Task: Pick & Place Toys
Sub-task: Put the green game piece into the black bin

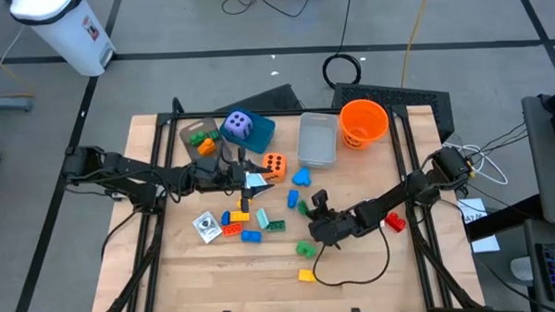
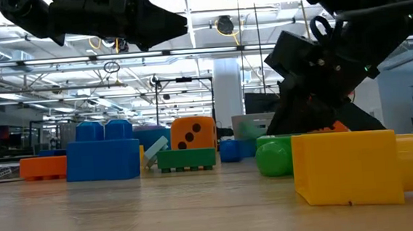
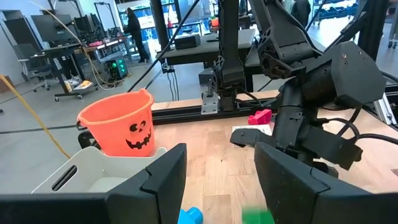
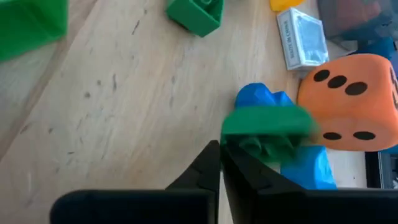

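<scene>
Evidently, the toys are light, rigid plastic pieces, judged to be smooth and somewhat slippery, so a hold across two flat opposite faces is to be preferred over the studded top or a rounded edge. They are scattered over the middle of the counter (image 1: 217,278): a yellow brick (image 1: 306,275) lies nearest the front edge, a green brick (image 1: 306,249) just behind it, a cluster of red, orange, yellow and blue bricks (image 1: 239,222) beside a small flat card pack (image 1: 206,226), and an orange spotted die (image 1: 274,164) near the grey tray (image 1: 317,140). A purple die (image 1: 238,126) rests on the teal box (image 1: 258,131); the dice look softer and lighter than the bricks and may yield under pressure, though this cannot be confirmed. The right end effector (image 1: 317,207) is seen low over the counter, just beside a green piece (image 4: 266,127) and a blue piece (image 4: 292,155); its fingers (image 4: 208,171) are shown pressed together with nothing between them, their tips just short of the green piece, so no toy is gripped. The left end effector (image 1: 246,177) is held above the counter close to the orange die, its fingers (image 3: 155,180) parted about halfway and empty. An orange bucket (image 3: 121,121) stands at the far edge.
</scene>
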